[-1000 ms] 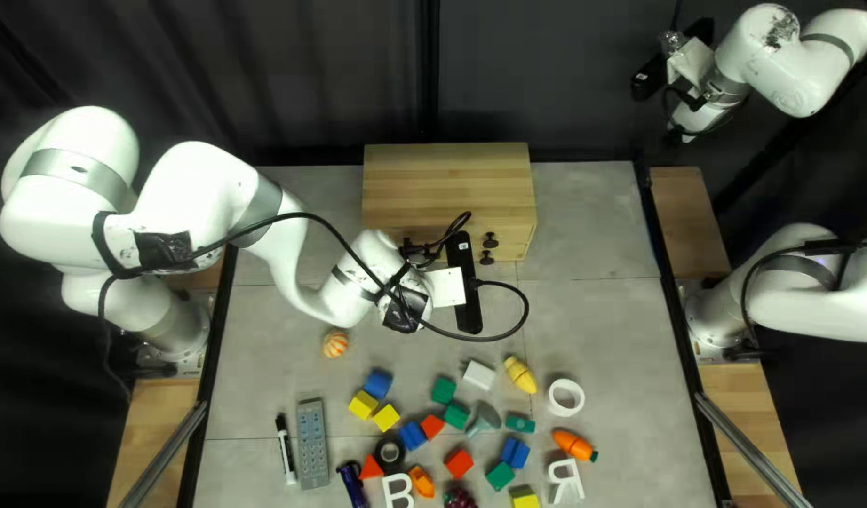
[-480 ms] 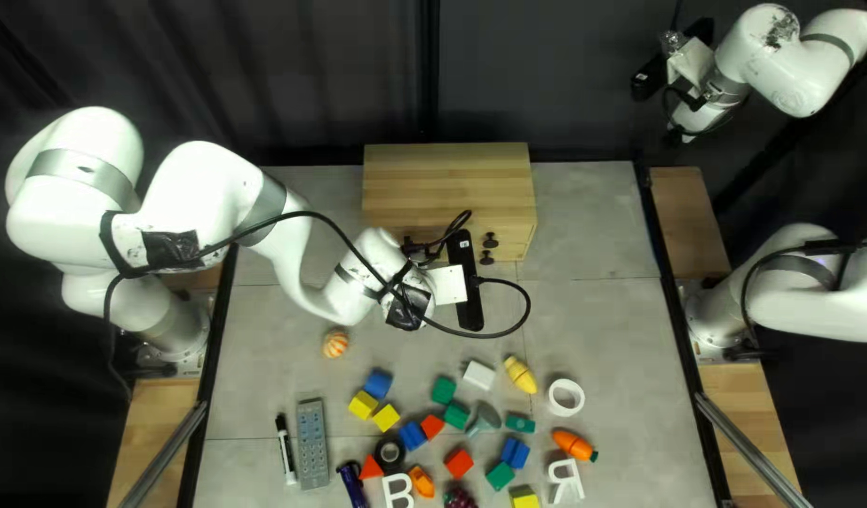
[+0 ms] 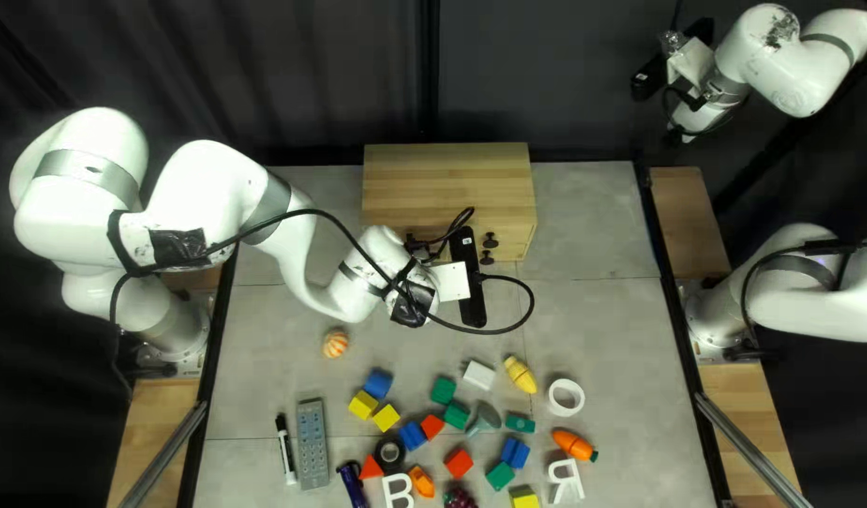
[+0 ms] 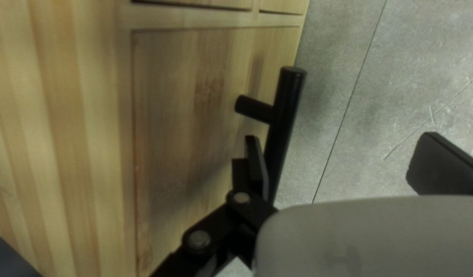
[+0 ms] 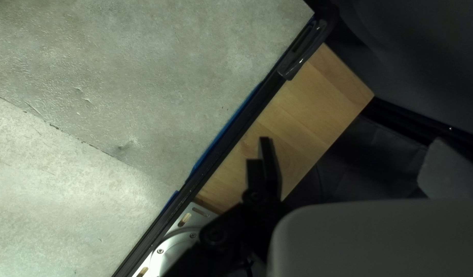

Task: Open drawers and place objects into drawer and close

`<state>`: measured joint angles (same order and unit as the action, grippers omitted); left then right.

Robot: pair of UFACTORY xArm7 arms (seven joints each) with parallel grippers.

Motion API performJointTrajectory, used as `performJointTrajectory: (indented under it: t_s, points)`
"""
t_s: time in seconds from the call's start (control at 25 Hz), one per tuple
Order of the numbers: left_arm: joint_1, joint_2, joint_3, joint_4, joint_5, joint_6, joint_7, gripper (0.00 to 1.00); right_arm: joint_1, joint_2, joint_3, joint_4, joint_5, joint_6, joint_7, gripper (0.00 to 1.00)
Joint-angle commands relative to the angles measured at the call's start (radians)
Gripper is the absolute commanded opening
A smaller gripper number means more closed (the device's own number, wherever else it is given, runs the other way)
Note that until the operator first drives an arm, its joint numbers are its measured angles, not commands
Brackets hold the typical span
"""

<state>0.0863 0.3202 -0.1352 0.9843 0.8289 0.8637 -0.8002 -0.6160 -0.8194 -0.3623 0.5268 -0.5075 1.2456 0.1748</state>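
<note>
Left tool (image 3: 468, 279) is hovering open mid-frame, one finger just beside the black handle (image 4: 286, 118) on the wooden cabinet (image 3: 447, 183); right tool (image 3: 650, 78) is hanging open, upper right.

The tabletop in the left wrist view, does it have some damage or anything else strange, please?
Yes, scratches: thin pale lines cross the grey tabletop on the far side of the dark seam from the wooden cabinet. They look odd because they run irregularly, unlike the straight seam. Nothing looks spilled.
</note>
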Motion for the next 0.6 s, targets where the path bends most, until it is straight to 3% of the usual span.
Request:
performJointTrajectory:
  t_s: [0.04, 0.6]
  points:
    - [0.000, 0.002, -0.001, 0.000, -0.002, -0.003, -0.001, 1.00, 0.000, 0.000, 0.000, 0.000, 0.000, 0.000, 0.000, 1.00]
    - [-0.039, -0.022, -0.042, -0.020, -0.048, 0.030, -0.034, 1.00, 0.000, 0.000, 0.000, 0.000, 0.000, 0.000, 0.000, 1.00]
